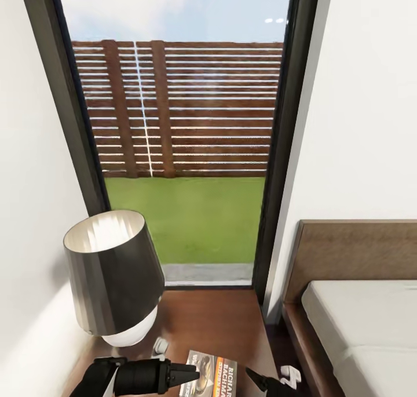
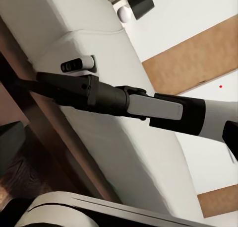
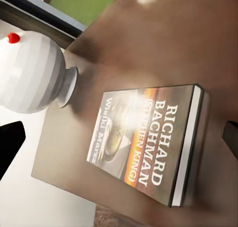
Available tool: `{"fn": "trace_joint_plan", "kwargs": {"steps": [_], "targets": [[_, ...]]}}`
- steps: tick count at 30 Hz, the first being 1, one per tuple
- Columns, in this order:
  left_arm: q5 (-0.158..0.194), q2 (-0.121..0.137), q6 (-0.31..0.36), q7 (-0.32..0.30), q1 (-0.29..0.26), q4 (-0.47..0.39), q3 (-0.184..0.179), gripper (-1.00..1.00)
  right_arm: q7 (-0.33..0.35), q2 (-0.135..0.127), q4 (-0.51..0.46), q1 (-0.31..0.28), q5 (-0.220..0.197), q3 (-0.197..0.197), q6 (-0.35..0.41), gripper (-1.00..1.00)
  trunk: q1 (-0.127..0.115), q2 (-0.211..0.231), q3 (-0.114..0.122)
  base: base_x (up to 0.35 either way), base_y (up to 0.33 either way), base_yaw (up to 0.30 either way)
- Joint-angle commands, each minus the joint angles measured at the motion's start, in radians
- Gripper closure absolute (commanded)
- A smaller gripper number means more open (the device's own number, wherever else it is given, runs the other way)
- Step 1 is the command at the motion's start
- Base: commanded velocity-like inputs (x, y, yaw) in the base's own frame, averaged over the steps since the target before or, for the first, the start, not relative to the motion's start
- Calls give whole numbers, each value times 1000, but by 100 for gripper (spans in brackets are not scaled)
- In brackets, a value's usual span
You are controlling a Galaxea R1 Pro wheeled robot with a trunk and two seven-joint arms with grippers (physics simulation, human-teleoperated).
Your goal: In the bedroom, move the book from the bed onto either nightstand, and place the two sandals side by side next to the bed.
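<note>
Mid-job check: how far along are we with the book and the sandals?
Done, it seems: the book lies flat on the nightstand, beside the lamp, off the bed. In hand: nothing. The right wrist view looks down on the book, which lies free with no finger on it; I cannot tell either claw's state. Left: the sandals; they are not in these pictures, so placing them by the bed appears to be still ahead.

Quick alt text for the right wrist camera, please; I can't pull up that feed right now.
A paperback book lettered "Richard Bachman" lies flat, cover up, on the glossy dark brown nightstand. Beside it stands the round white base of a lamp. Dark tips of the right pincer show at the picture's edges, apart, clear of the book.
</note>
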Motion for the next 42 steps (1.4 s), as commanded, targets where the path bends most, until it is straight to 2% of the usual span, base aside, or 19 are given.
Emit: {"fn": "trace_joint_plan", "kwargs": {"steps": [1,9,12,17,22,28,34,37,42], "targets": [[0,0,10,-3,0,0,0,-100,1,-1,0,0,-10,8,4,-100,-4,7,2,0,0,0],[-2,0,9,1,0,17,1,-100,1,-9,1,-1,-10,8,4,-100,-35,63,27,0,0,0],[-30,0,9,32,0,21,1,-100,1,-23,3,0,-10,8,4,-100,-46,84,37,0,0,0],[-52,0,9,84,0,23,1,-100,2,-33,4,0,-10,8,3,-100,-65,119,52,0,0,0],[-57,0,6,98,0,51,2,-100,5,-36,4,0,-10,8,3,-100,-85,154,68,0,0,0],[-58,0,-18,134,0,65,2,-100,60,-44,10,0,-10,8,3,-100,-108,196,87,0,0,0],[-58,0,-22,149,0,85,2,-100,70,-45,13,0,-10,8,3,-100,-131,238,106,0,0,0],[-58,0,-28,180,0,92,2,-100,71,-47,14,0,-10,8,3,-100,-142,259,115,0,0,0],[-58,0,-74,276,0,131,2,-100,71,-46,13,0,-10,8,3,-100,-161,294,131,0,0,0]]}}
